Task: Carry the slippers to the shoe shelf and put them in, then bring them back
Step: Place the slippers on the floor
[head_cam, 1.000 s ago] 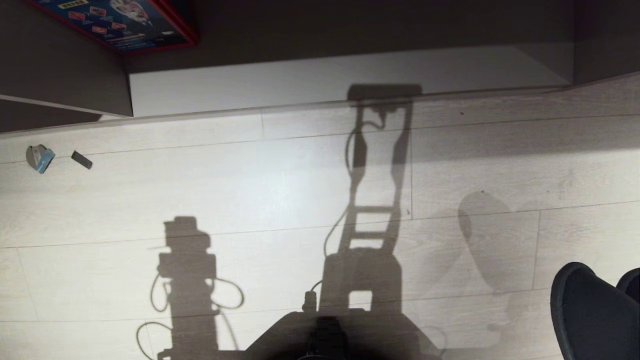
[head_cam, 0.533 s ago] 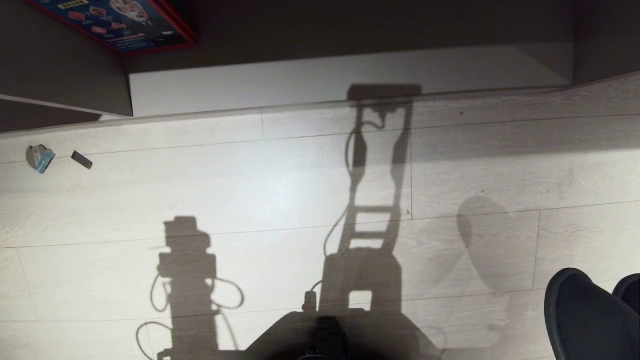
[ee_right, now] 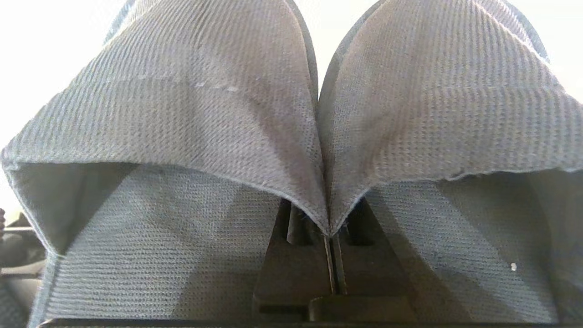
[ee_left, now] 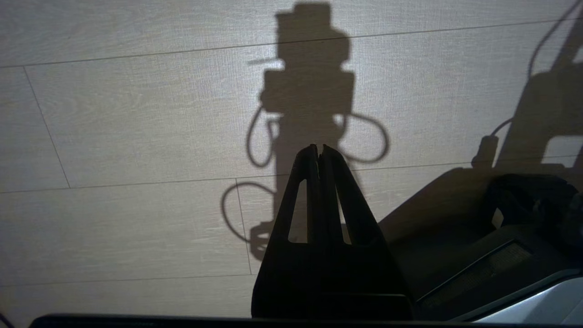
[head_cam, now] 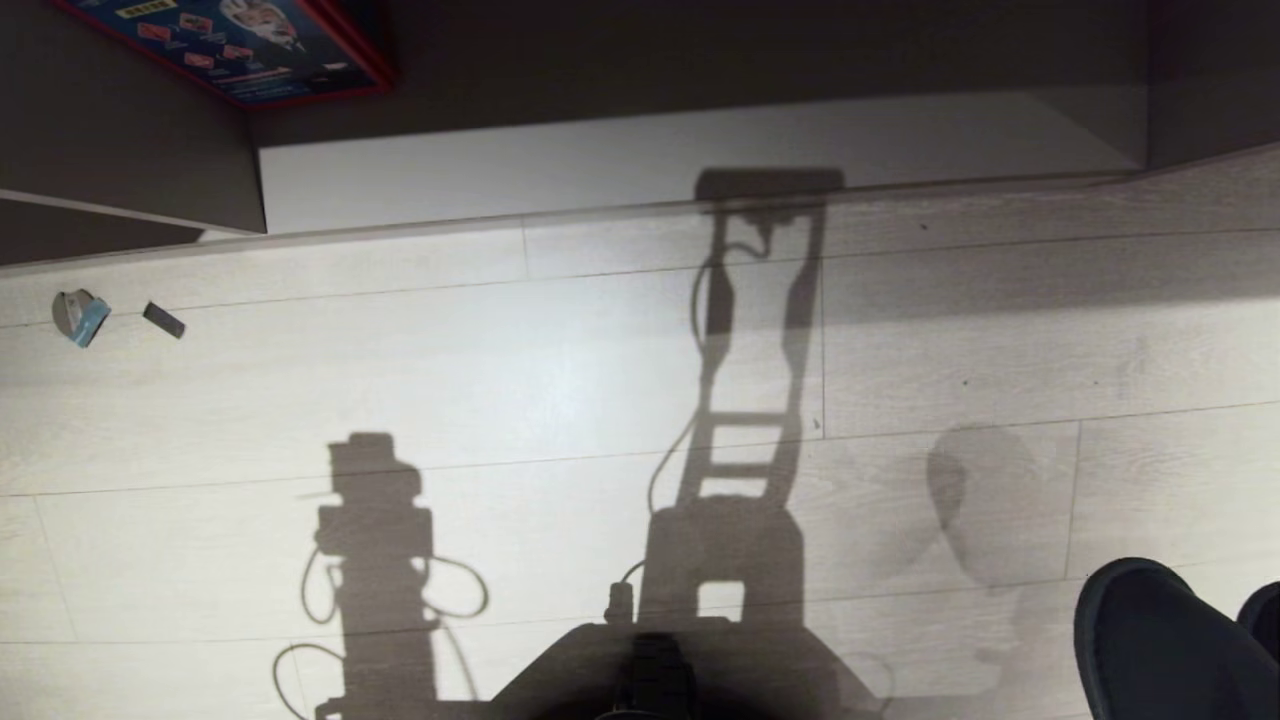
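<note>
The blue-grey slippers (ee_right: 205,114) hang side by side from my right gripper (ee_right: 329,228), which is shut on the inner edges of both bands where they meet. In the head view only their dark rounded ends (head_cam: 1150,650) show, at the lower right corner above the floor. The shoe shelf (head_cam: 650,150), a low open cubby with a pale base board, lies straight ahead at the top of the head view. My left gripper (ee_left: 319,148) is shut and empty, hanging over the bare floor.
Pale wood plank floor (head_cam: 500,380) stretches between me and the shelf. A red-edged box (head_cam: 240,45) sits at the upper left above a grey-brown side panel (head_cam: 130,130). Two small scraps (head_cam: 80,317) lie on the floor at the far left.
The slippers have sunk lower and slid slightly left in the head view, and their shadow on the floor has shifted with them. The left arm has stayed still.
</note>
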